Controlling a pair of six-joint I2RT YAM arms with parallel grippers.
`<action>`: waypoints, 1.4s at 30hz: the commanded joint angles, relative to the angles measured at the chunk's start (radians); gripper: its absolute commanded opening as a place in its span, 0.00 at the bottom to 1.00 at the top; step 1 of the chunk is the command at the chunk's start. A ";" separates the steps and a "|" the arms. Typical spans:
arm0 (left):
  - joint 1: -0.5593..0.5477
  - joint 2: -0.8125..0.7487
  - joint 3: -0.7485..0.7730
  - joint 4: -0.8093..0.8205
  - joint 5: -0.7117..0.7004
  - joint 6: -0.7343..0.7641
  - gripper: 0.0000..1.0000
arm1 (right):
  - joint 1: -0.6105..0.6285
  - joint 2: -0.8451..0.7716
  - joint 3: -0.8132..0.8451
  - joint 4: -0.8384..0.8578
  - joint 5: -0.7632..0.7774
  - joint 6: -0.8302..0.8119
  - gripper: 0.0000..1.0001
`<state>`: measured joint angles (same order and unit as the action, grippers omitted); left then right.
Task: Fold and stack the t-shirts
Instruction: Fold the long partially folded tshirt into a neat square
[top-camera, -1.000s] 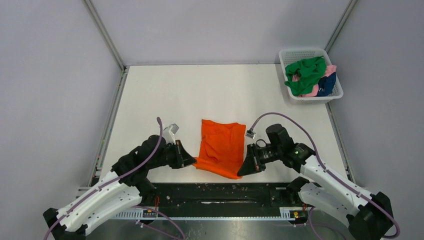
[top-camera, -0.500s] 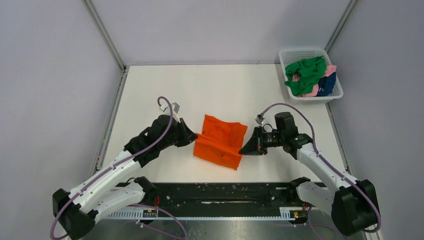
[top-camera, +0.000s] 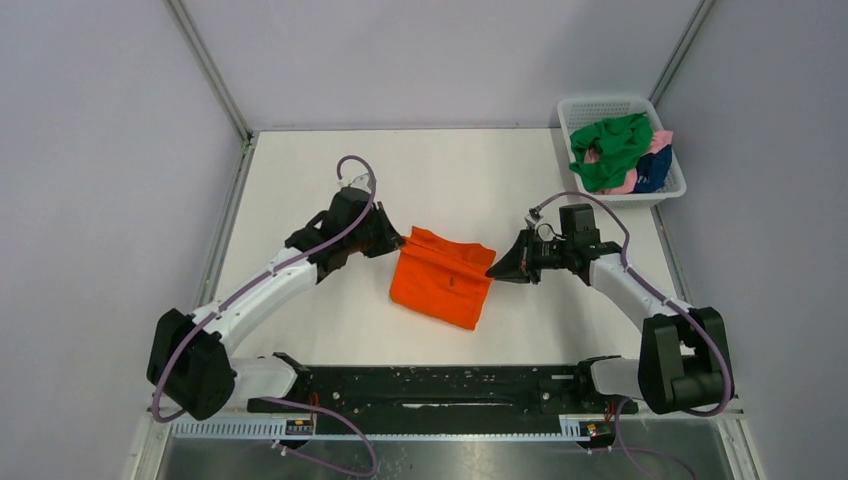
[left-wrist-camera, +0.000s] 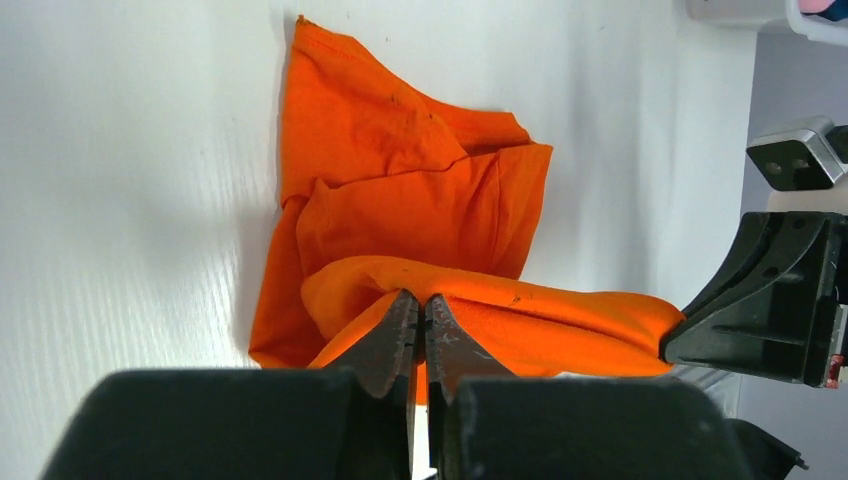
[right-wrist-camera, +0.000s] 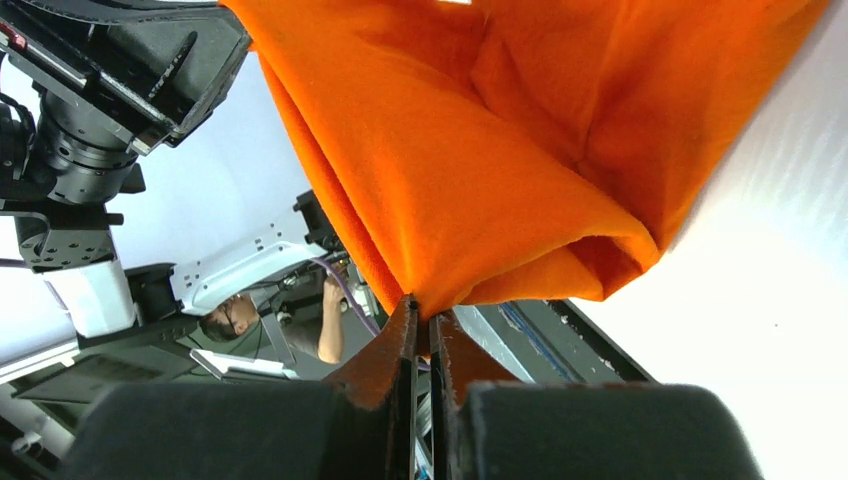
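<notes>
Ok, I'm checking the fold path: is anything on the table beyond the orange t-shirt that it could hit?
Nothing visible. The left hand and right hand are shut on one edge of the orange t-shirt, and no object lies on the table beyond it. The white basket sits apart in the far right corner.

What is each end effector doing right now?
Left end effector: shut on the orange t-shirt.
Right end effector: shut on the orange t-shirt.

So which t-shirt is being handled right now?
The orange t-shirt, gripped at opposite edges by the left hand and right hand; the green, pink and navy ones sit bunched in the basket.
</notes>
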<state>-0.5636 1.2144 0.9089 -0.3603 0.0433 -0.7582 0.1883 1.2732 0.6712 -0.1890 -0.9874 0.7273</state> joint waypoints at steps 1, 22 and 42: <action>0.058 0.098 0.095 0.069 -0.021 0.053 0.00 | -0.056 0.063 0.059 -0.020 -0.023 -0.062 0.00; 0.151 0.614 0.465 0.038 0.031 0.066 0.46 | -0.121 0.495 0.301 0.221 0.130 0.060 0.39; 0.131 0.707 0.527 0.037 0.197 0.257 0.89 | -0.008 0.229 0.222 0.017 0.656 -0.297 0.99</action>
<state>-0.4339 1.8038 1.2915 -0.3019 0.2329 -0.6151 0.1326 1.4887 0.8848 -0.2474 -0.4545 0.5491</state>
